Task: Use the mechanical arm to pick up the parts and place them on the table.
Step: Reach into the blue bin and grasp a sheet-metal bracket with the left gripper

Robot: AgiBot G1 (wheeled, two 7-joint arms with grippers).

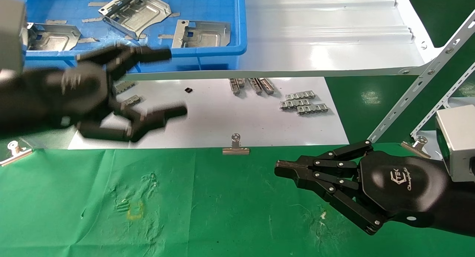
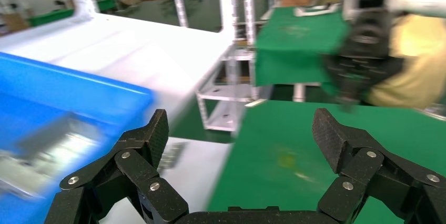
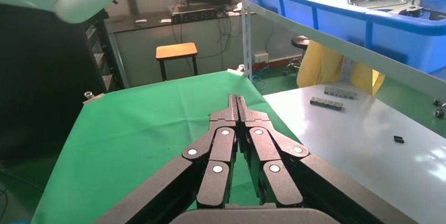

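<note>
Three silver parts lie in the blue bin [image 1: 207,51] on the raised white shelf: one at the left [image 1: 52,37], one in the middle [image 1: 135,12], one at the right [image 1: 202,34]. My left gripper [image 1: 174,82] is open and empty, blurred, in front of the bin's near wall and above the white sheet. In the left wrist view the left gripper [image 2: 242,134] is wide open, with the bin [image 2: 63,98] to one side. My right gripper [image 1: 278,171] is shut and empty over the green table [image 1: 207,205]. The right wrist view shows the right gripper [image 3: 236,100] closed over the cloth.
A glossy white sheet [image 1: 222,119] under the shelf holds small notched strips [image 1: 302,103]. Binder clips [image 1: 236,145] [image 1: 15,151] pin the cloth's far edge. White slotted shelf rails [image 1: 419,86] slant at the right. A small yellow square outline [image 1: 135,210] marks the cloth.
</note>
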